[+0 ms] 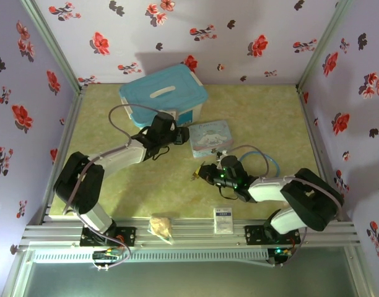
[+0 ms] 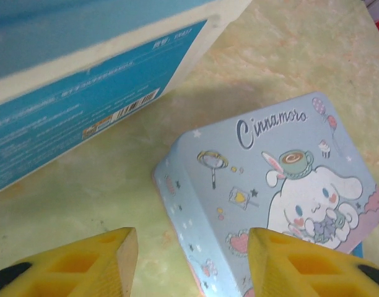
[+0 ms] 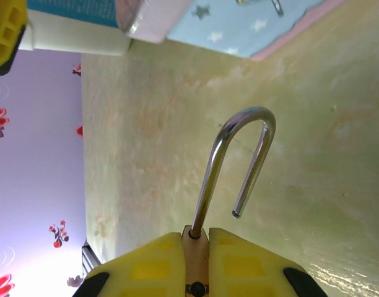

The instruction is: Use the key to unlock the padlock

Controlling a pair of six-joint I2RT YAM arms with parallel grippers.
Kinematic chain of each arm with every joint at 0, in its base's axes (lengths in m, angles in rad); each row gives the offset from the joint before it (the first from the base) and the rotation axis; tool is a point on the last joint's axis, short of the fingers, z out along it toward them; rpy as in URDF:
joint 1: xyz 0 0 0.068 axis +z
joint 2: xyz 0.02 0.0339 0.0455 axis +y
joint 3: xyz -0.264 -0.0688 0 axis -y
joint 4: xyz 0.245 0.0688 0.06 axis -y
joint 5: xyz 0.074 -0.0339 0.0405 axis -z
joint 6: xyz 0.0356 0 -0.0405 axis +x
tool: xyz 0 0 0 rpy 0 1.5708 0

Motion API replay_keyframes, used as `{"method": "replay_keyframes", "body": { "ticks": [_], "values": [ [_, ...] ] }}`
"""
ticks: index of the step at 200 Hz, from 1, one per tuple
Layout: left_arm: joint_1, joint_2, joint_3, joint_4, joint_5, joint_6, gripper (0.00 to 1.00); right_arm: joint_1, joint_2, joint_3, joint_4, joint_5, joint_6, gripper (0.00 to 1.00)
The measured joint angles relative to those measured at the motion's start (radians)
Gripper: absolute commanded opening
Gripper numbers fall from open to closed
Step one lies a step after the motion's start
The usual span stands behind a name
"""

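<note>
Surface: mottled yellow-green tabletop [image 1: 264,117], enclosed by pale walls [image 1: 239,25] printed with red and black flowers. Padlock [image 3: 239,161]: located mid-table, body clamped between the fingers of the right gripper [image 3: 196,244], shackle sprung free at one end. Left gripper [image 2: 192,253]: jaws parted, nothing held, positioned over the pale blue tin [image 2: 288,185].

Left tool [image 2: 191,240] fingers apart, right tool [image 3: 196,240] pinched shut
</note>
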State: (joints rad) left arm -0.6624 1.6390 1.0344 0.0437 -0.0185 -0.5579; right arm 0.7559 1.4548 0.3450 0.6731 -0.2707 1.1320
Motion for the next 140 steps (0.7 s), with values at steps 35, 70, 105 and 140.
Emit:
{"method": "replay_keyframes", "body": {
  "ticks": [35,70,105,140],
  "values": [
    [0.000,-0.003,-0.051,-0.003,0.000,-0.004,0.50,0.005,0.079,-0.026,0.066,-0.032,0.024,0.00],
    [0.000,-0.003,-0.064,-0.007,0.004,-0.008,0.50,0.005,0.088,-0.054,0.085,-0.060,0.027,0.00],
    [0.000,-0.003,-0.065,-0.006,0.004,-0.011,0.50,0.004,0.064,-0.089,0.051,-0.071,0.025,0.00],
    [0.000,-0.003,-0.065,-0.005,0.004,-0.012,0.51,0.003,0.020,-0.074,-0.053,-0.075,-0.010,0.10]
  ]
}}
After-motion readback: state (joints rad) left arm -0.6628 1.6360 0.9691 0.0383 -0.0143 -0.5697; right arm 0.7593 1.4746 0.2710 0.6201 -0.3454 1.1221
